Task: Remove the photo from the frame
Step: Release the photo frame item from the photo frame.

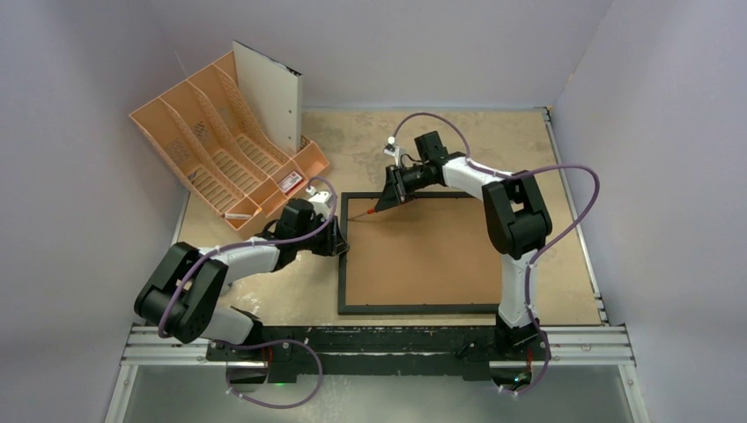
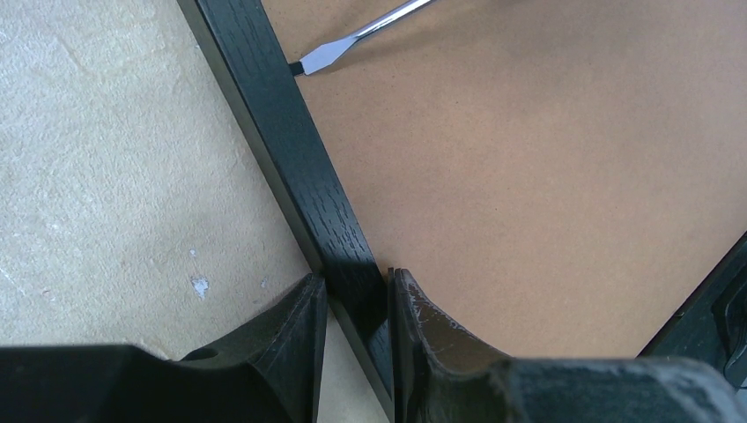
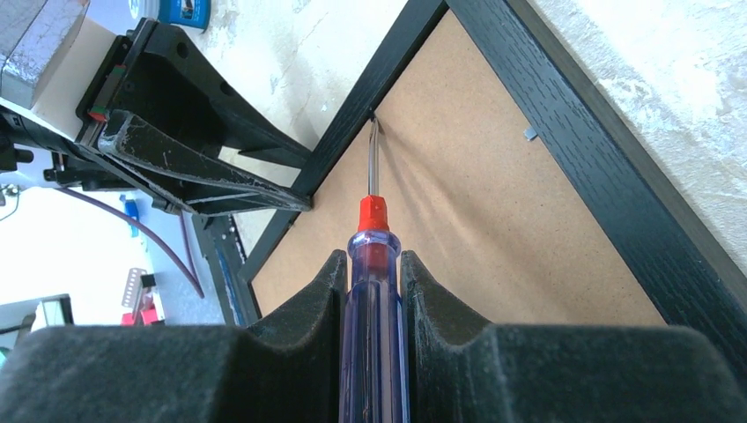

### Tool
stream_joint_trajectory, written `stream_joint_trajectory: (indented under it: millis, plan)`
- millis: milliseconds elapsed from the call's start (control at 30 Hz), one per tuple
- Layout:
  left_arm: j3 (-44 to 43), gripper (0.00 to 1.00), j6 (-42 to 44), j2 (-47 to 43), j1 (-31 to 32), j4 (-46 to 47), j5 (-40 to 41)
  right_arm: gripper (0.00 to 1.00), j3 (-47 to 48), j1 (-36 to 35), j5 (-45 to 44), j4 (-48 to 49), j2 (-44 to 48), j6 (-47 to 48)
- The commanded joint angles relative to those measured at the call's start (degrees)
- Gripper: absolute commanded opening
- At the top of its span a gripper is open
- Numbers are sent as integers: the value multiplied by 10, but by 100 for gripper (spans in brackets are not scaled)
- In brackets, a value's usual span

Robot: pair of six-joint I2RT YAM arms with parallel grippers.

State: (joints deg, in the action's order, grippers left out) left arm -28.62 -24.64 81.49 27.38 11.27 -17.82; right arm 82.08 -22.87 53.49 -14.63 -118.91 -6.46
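Note:
The black frame [image 1: 342, 273] lies back-up on the table, its brown backing board [image 1: 423, 260] facing me. The photo is hidden beneath that board. My left gripper [image 1: 339, 244] is shut on the frame's left rail [image 2: 282, 123], one finger outside it and one on the board side [image 2: 357, 295]. My right gripper [image 1: 389, 199] is shut on a screwdriver [image 3: 374, 352] with a clear blue handle and red collar. The screwdriver's flat tip [image 2: 321, 58] touches the inner edge of the left rail near the far left corner [image 3: 372, 119].
An orange file organiser [image 1: 220, 154] stands at the back left with a white sheet [image 1: 269, 92] upright in it. A small metal tab [image 3: 528, 134] sits on the backing by the far rail. Walls close in the table on three sides.

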Motion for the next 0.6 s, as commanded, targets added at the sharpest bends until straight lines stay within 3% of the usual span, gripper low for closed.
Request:
stream_joint_trajectory:
  millis: [0,567]
  plan:
    - [2,18,37,31,3,-9,-20,0,-25,-11,-18,40,-12,-22]
    - [8,17,40,40,3,9,-35,0,-99,-14,-2,166,-12,-109]
